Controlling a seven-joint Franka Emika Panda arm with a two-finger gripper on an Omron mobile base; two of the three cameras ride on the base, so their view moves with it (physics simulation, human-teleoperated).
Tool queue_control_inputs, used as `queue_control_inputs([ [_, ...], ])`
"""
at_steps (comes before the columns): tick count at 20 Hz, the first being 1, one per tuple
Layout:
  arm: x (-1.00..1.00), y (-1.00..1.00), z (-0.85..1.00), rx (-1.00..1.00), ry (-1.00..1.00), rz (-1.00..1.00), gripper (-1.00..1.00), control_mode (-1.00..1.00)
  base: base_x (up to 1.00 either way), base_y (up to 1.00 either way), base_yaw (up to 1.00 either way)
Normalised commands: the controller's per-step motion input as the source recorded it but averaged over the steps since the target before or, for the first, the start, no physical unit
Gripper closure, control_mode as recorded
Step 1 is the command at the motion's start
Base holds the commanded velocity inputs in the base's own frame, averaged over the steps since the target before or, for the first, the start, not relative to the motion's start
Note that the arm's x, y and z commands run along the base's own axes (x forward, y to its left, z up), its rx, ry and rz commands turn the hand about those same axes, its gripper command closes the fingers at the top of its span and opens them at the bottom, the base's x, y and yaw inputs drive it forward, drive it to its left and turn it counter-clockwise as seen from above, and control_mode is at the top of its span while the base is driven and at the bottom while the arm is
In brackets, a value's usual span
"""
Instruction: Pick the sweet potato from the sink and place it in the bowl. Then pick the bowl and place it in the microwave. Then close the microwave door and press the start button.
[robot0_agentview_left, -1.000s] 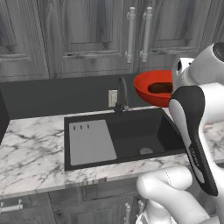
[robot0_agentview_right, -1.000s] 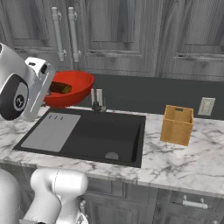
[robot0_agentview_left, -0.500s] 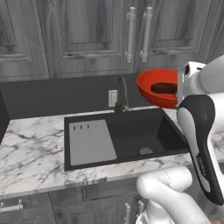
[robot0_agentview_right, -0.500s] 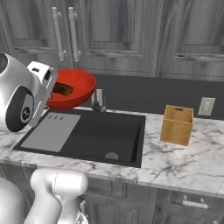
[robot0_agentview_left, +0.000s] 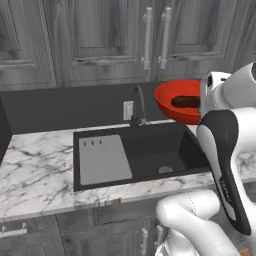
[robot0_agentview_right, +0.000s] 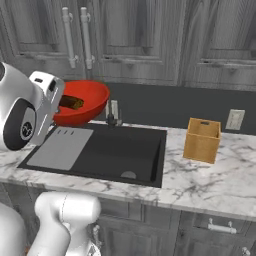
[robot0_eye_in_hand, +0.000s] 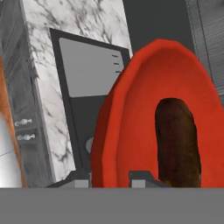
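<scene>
Movement first: since a second ago the glossy round red bowl (robot0_agentview_left: 178, 102) has hardly moved in the left base view, still near the black curved faucet (robot0_agentview_left: 137, 106), and the white arm is about where it was. In the right base view the bowl (robot0_agentview_right: 85, 101) likewise sits about as near the faucet (robot0_agentview_right: 112, 113) as it did.

Pincer status: the two-finger gripper (robot0_eye_in_hand: 109, 180) is clamped on the bowl's rim, one dark fingertip (robot0_eye_in_hand: 81, 179) outside the wall, the other (robot0_eye_in_hand: 141, 178) inside it, and the bowl hangs in the air above the large black rectangular sink (robot0_agentview_left: 145, 150).

Count now: one bowl, one small dark brown sweet potato (robot0_agentview_left: 185, 101), one sink, one faucet, one tan square wooden box (robot0_agentview_right: 202, 140). The sweet potato lies inside the bowl, just ahead of the pincer's inner tip.

Views compared: the hand view looks straight into the bowl (robot0_eye_in_hand: 135, 109), with the sweet potato (robot0_eye_in_hand: 178, 140) lying lengthways on its floor and the sink's grey ridged drainboard panel (robot0_eye_in_hand: 87, 65) far beyond the pincer. The right base view brings in the wooden box, well apart from the pincer on the marble counter (robot0_agentview_right: 220, 175) across the sink (robot0_agentview_right: 115, 152), plus the sweet potato (robot0_agentview_right: 71, 102) end-on. The left base view offers the drainboard (robot0_agentview_left: 103, 158) below and away from the pincer.
</scene>
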Motion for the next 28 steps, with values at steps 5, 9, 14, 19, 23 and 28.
queue_control_inputs([
  [5, 0.0, 0.0, 0.0, 0.0, 0.0, 0.0, 1.0, 1.0, -0.95, -0.22, -0.01],
  [9, 0.0, 0.0, 0.0, 0.0, 0.0, 0.0, 1.0, 1.0, -0.5, -0.14, -0.33],
  [14, 0.0, 0.0, 0.0, 0.0, 0.0, 0.0, 1.0, 1.0, -0.3, -0.15, -0.66],
  [19, 0.0, 0.0, 0.0, 0.0, 0.0, 0.0, 1.0, 1.0, -0.23, -0.03, -0.73],
  [23, 0.0, 0.0, 0.0, 0.0, 0.0, 0.0, 1.0, 1.0, -0.26, -0.02, -0.68],
  [28, 0.0, 0.0, 0.0, 0.0, 0.0, 0.0, 1.0, 1.0, -0.19, 0.0, -0.67],
])
